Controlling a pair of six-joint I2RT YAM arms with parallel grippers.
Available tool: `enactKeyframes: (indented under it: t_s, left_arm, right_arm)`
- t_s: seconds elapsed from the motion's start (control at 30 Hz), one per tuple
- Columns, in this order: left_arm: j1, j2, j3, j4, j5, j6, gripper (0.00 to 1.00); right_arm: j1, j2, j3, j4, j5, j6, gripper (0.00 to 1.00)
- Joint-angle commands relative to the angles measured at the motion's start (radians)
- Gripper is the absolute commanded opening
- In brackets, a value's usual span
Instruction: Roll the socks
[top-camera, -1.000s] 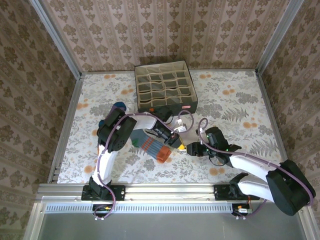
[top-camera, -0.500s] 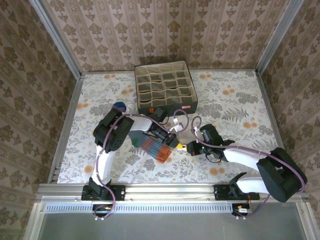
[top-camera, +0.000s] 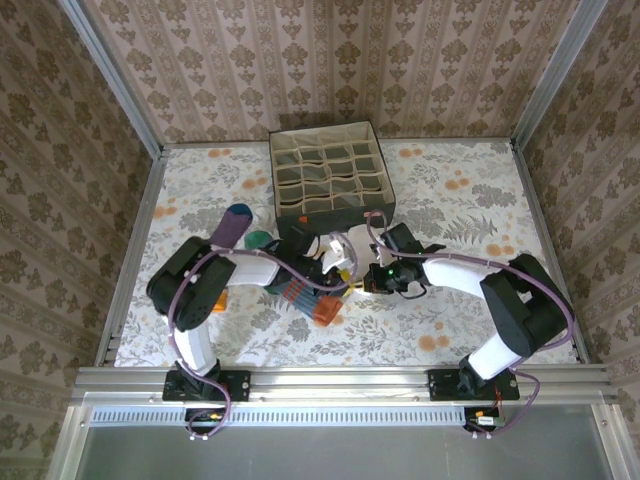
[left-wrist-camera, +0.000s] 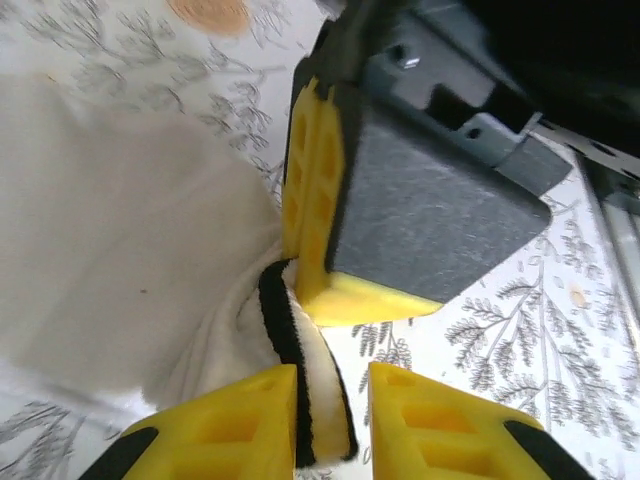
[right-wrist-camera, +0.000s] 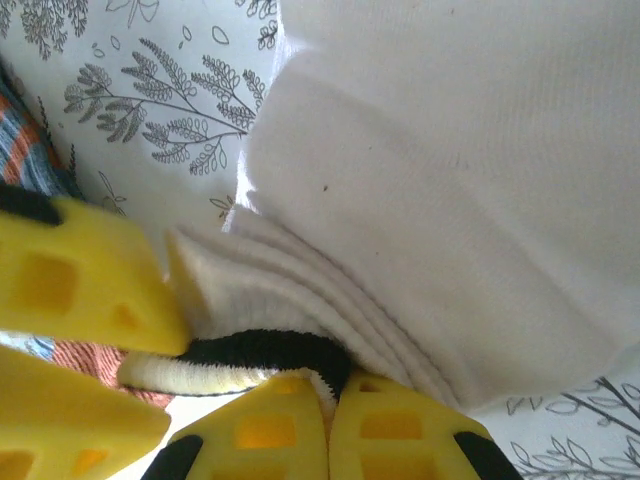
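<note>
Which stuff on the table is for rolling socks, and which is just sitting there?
For the job:
- white sock
- striped sock
- purple sock

Just lying about:
- grey box with compartments

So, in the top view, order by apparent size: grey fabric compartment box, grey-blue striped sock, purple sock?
Grey fabric compartment box
Grey-blue striped sock, partly under the left arm
Purple sock, nearly alike, so unsure

Left gripper (top-camera: 342, 268) and right gripper (top-camera: 369, 282) are sitting tip to tip at the white sock (top-camera: 352, 243). Striped sock (top-camera: 305, 297) is lying just beside them.
</note>
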Motion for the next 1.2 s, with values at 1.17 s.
enactKeyframes:
  t_s: [1.17]
  left_arm:
    - [-0.037, 0.115, 0.051, -0.029, 0.023, 0.047, 0.16]
  right_arm:
    - [-0.070, 0.013, -0.072, -0.114, -0.093, 0.026, 0.00]
